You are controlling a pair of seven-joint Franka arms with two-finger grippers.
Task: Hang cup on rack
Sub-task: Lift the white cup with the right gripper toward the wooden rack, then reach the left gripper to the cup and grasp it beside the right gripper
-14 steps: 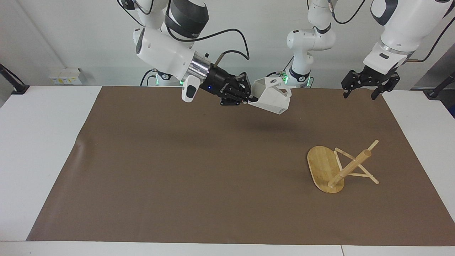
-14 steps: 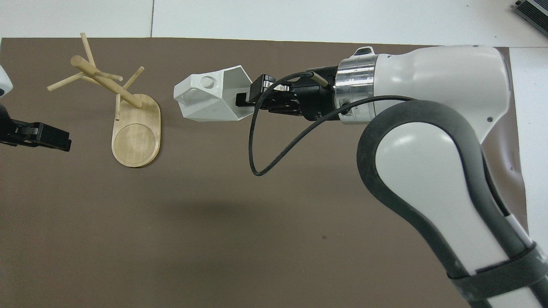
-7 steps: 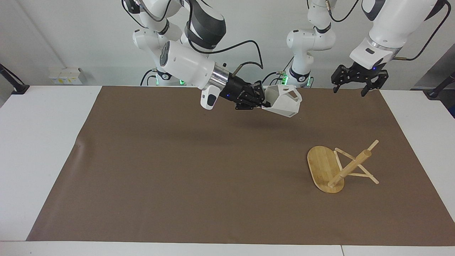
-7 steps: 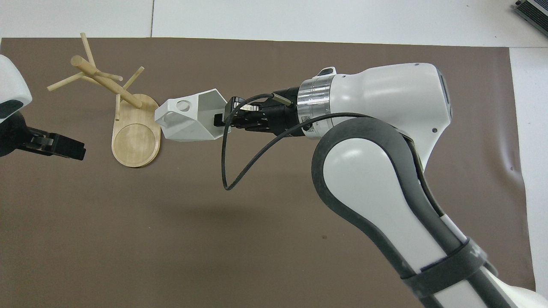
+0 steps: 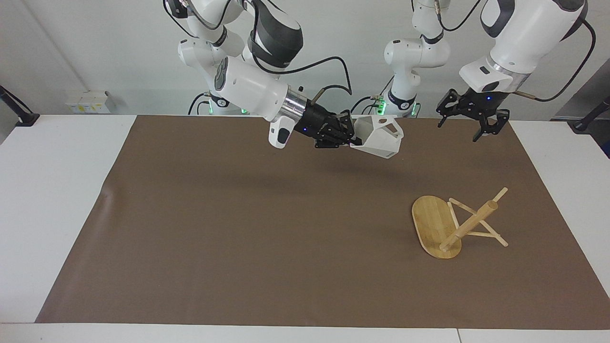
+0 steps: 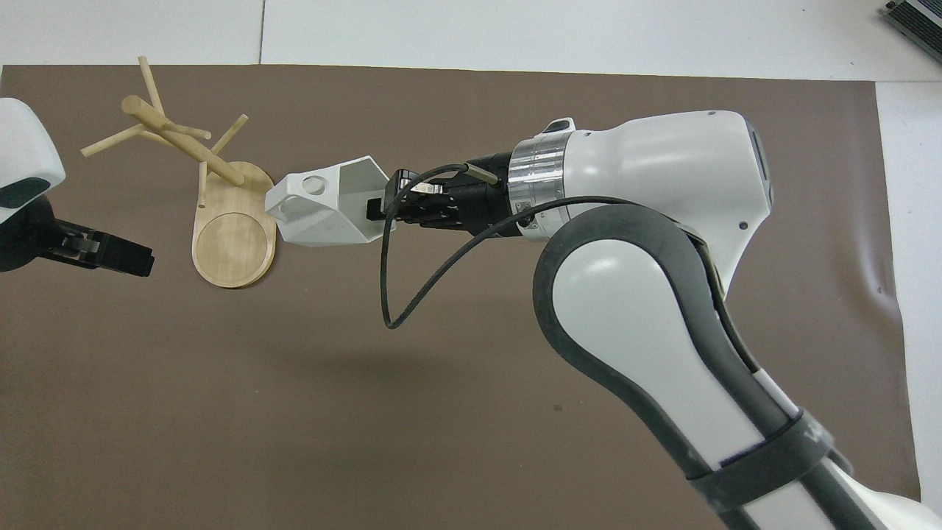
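My right gripper (image 5: 353, 135) is shut on the rim of the white faceted cup (image 5: 380, 135) and holds it on its side in the air above the mat, its pierced tab handle facing up. In the overhead view the cup (image 6: 318, 215) sits just beside the rack's oval base (image 6: 234, 239), with my right gripper (image 6: 377, 210) at its mouth. The bamboo rack (image 5: 469, 223) stands on the mat toward the left arm's end, its pegs bare. My left gripper (image 5: 468, 126) is open and empty in the air, over the mat's left part; it also shows in the overhead view (image 6: 125, 255).
A brown mat (image 5: 238, 214) covers most of the white table (image 5: 52, 200). The right arm's black cable (image 6: 412, 294) loops above its wrist. A small white box (image 5: 88, 101) sits by the wall past the table's corner.
My right gripper carried the cup toward the rack and a little lower, then nearly stopped. My left gripper moved in toward the table's middle.
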